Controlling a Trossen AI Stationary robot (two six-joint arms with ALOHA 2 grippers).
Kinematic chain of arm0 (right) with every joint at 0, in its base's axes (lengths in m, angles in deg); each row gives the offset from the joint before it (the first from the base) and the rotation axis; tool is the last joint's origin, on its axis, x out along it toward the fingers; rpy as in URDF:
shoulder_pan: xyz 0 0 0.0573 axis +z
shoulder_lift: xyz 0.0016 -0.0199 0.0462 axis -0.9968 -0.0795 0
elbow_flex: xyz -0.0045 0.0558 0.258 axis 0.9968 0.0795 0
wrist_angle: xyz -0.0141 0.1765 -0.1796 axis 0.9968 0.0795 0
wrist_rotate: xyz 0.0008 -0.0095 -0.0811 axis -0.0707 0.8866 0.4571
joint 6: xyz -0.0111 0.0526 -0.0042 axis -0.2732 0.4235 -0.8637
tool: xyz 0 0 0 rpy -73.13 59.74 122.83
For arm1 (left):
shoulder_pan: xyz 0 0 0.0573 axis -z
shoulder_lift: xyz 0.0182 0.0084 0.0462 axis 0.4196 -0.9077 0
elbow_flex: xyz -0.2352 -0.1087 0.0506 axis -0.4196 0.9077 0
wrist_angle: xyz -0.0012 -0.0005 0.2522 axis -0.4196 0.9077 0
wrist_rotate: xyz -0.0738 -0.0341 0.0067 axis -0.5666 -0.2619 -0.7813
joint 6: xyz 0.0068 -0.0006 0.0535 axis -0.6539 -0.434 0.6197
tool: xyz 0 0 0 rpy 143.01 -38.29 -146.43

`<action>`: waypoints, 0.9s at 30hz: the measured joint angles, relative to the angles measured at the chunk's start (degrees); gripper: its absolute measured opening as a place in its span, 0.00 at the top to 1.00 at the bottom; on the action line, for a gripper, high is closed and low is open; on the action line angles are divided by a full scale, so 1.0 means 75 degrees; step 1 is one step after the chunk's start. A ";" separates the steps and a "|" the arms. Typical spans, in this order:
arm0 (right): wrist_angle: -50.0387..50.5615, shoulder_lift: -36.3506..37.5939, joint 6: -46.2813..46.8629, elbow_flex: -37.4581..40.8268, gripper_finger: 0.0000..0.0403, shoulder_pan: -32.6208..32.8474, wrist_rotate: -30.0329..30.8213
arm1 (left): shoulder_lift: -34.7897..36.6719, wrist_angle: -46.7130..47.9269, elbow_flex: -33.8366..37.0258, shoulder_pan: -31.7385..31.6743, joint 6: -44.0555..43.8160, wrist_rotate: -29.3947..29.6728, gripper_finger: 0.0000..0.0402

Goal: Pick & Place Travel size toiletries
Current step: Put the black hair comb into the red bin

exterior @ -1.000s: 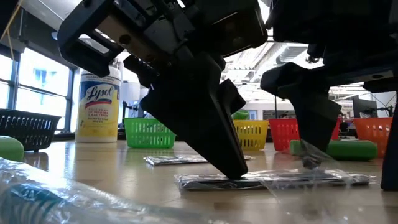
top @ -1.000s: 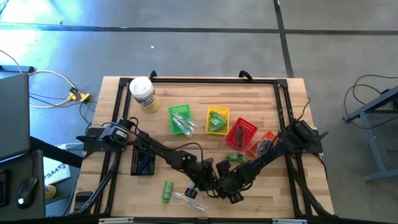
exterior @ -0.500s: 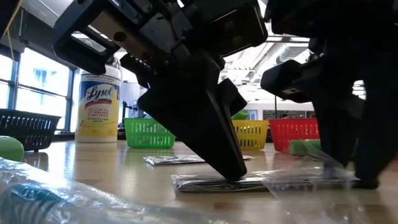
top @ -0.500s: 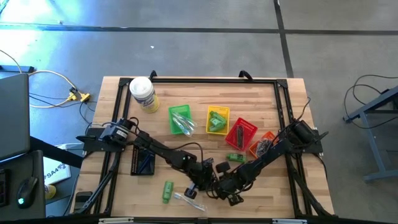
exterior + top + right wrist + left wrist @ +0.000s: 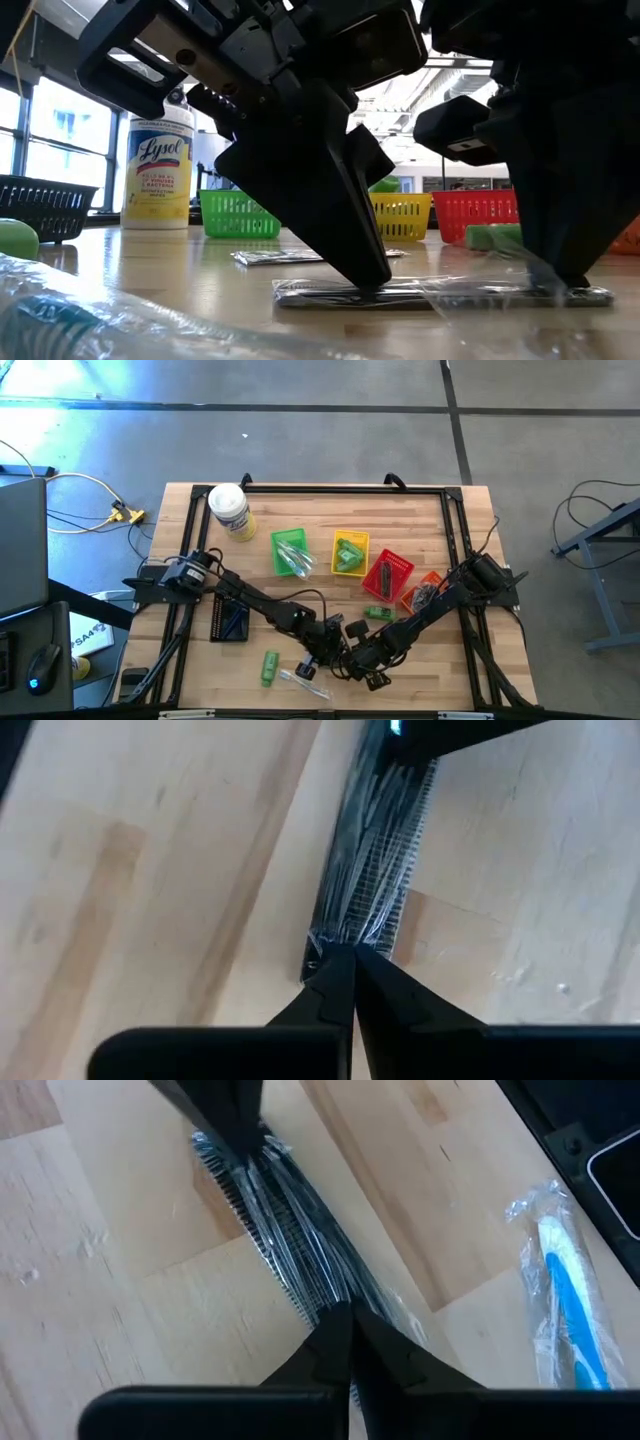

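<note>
Both arms meet near the front middle of the table (image 5: 400, 520), each pinching one end of the same wrapped comb (image 5: 440, 293) lying flat on the wood. The left end effector (image 5: 338, 1312) has its tips pressed together on the wrapper, and the right end effector (image 5: 340, 952) nips the opposite end (its tips also closed). Behind them stands a row of baskets: the green basket (image 5: 290, 550) holds clear packets, the yellow basket (image 5: 350, 552) green items, the red basket (image 5: 388, 575) a dark stick, the orange basket (image 5: 424, 592) dark pieces. A green tube (image 5: 268, 667) and a clear packet (image 5: 303, 682) lie nearby.
</note>
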 joint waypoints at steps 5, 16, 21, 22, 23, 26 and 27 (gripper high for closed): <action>-0.0089 -0.0058 0.0223 -0.0013 0.99 -0.0038 -0.0100 | 0.0486 0.0427 0.0029 0.0028 0.0155 0.0274 0.95; -0.0233 -0.0087 0.0455 -0.0023 0.99 -0.0054 -0.0119 | 0.0799 0.1825 0.0012 0.0348 -0.0361 0.1106 0.55; -0.0270 -0.0093 0.0418 -0.0023 0.99 -0.0072 -0.0115 | 0.0825 0.2161 -0.0009 0.0682 -0.0520 0.1182 0.51; -0.0270 -0.0093 0.0413 -0.0023 0.99 -0.0078 -0.0123 | 0.0828 0.2166 -0.0009 0.0727 -0.0521 0.1204 0.51; -0.0270 -0.0093 0.0412 -0.0023 0.99 -0.0083 -0.0145 | 0.0828 0.2166 -0.0009 0.0757 -0.0526 0.1238 0.52; -0.0285 -0.0093 0.0406 -0.0023 0.99 -0.0083 -0.0149 | 0.0828 0.2167 -0.0011 0.0809 -0.0523 0.1439 0.54; -0.0294 -0.0093 0.0406 -0.0023 0.99 -0.0083 -0.0149 | 0.0828 0.2193 -0.0039 0.0826 -0.0526 0.1474 0.55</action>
